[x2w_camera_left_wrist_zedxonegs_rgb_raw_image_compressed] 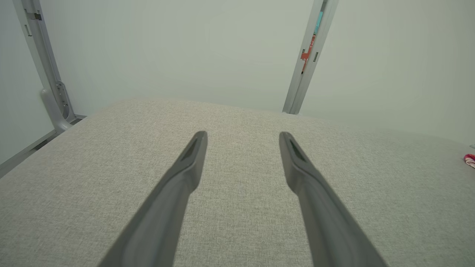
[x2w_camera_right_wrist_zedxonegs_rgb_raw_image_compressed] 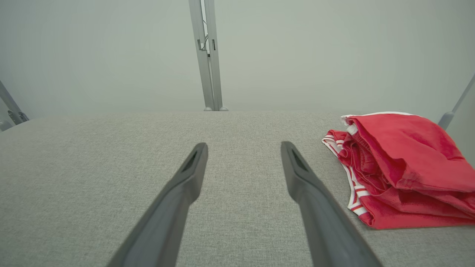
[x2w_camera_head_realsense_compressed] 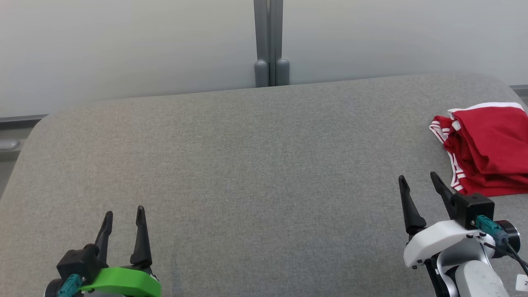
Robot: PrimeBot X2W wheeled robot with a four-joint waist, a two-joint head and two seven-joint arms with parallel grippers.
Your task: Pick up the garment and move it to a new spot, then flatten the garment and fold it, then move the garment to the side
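Note:
The garment is red with white striped trim and lies folded in a compact bundle at the right edge of the grey padded table. In the right wrist view the garment sits just right of my fingers, apart from them. A sliver of the garment shows at the far right of the left wrist view. My right gripper stands open a little to the left of the bundle, holding nothing. My left gripper is open near the front left, also with nothing in it.
A pale wall with a grey upright post runs behind the table. The table's rounded back corners and left edge drop off to a grey rail. Bare grey fabric spans the whole middle and left.

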